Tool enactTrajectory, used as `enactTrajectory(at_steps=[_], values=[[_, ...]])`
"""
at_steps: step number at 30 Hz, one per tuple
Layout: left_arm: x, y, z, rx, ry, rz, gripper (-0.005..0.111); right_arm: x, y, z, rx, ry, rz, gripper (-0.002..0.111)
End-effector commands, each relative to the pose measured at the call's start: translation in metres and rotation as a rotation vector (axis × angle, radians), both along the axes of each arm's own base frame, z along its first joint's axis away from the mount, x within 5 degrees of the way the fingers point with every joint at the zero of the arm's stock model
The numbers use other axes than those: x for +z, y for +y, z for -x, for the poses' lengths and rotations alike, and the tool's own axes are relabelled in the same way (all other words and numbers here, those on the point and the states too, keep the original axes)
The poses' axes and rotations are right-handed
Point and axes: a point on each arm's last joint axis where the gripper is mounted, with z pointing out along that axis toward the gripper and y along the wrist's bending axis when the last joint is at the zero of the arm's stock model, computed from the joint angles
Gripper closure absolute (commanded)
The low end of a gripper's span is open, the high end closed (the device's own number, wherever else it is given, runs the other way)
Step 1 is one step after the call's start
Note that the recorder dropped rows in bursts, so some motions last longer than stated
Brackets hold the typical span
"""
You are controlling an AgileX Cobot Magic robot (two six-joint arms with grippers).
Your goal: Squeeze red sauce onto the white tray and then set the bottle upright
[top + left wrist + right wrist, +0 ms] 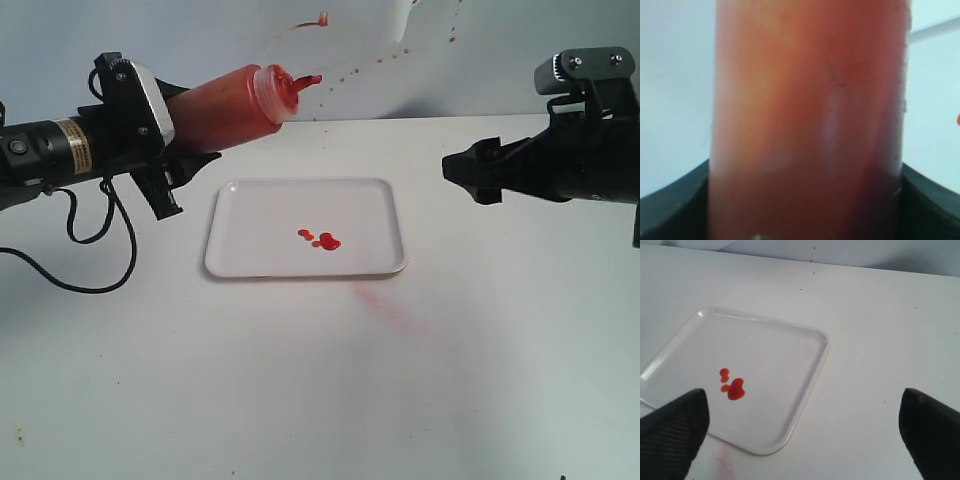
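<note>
White surface (300, 400) around the white tray (260, 235) could catch red sauce (326, 241) dripping from the nearly level bottle (225, 105) gripped by the left claw (180, 122); the right claw (458, 172) hangs open.

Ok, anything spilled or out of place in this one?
Yes. A faint pinkish smear stains the table just outside the white tray's corner, and small reddish-brown specks dot the back wall past the bottle's nozzle. The red sauce itself sits inside the tray.

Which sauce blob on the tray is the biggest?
The heart-shaped red sauce blob, rightmost of the cluster in the exterior view, on the white tray; the smaller dots beside it are round.
</note>
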Motion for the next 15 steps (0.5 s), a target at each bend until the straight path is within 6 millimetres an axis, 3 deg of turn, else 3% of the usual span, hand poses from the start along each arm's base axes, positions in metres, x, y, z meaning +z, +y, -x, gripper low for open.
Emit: enactTrajectory(at_steps=[1,5,15], values=[[0.012,-0.0034,0.0016,-0.01,-0.028,0.076,0.107,0.0033,-0.0028,0.0005,-0.048,0.003,-0.004,0.014],[0.0128,-0.0038,0.002,-0.022,-0.046,0.058,0.107,0.0009,-0.0072,0.0,-0.067,0.005,0.06,0.014],[0.0182,-0.0119,0.0088,-0.099,-0.03,0.217,0.107,0.003,0.0011,0.0022,0.01,-0.001,-0.002,0.014]])
